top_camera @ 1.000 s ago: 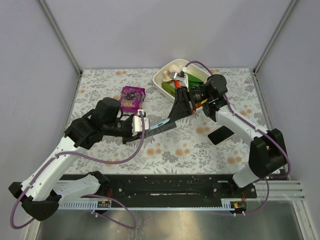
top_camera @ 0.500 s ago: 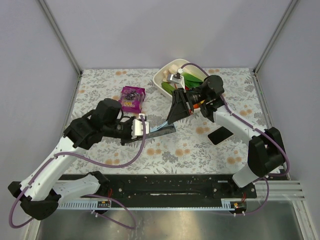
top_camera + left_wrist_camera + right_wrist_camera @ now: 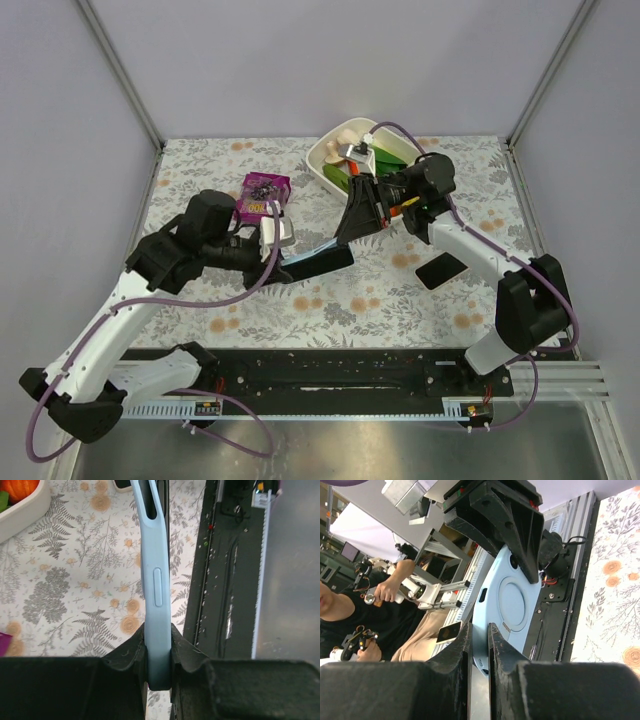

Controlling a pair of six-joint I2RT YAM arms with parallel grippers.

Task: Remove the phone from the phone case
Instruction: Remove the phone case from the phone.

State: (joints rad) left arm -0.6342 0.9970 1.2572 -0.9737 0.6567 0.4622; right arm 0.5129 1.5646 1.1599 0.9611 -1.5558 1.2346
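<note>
A light-blue phone case (image 3: 322, 246) hangs on edge above the middle of the table, held between both arms. Its dark near side (image 3: 325, 262) looks like the phone still seated in it. My left gripper (image 3: 285, 264) is shut on the case's left end; the left wrist view shows the case edge (image 3: 156, 580) with its side button running away from the jaws (image 3: 158, 645). At the case's right end is my right gripper (image 3: 347, 234), shut on the rim. In the right wrist view the case's round-marked back (image 3: 512, 600) rises above the jaws (image 3: 480, 630).
A second black phone (image 3: 441, 270) lies flat on the floral table to the right. A white dish (image 3: 327, 160) holding green and orange items stands at the back, and a purple packet (image 3: 264, 196) lies left of it. The black base rail (image 3: 320, 375) runs along the near edge.
My left gripper has shifted slightly up and to the left with its end of the case. The right gripper has hardly moved. Both grips are unchanged.
</note>
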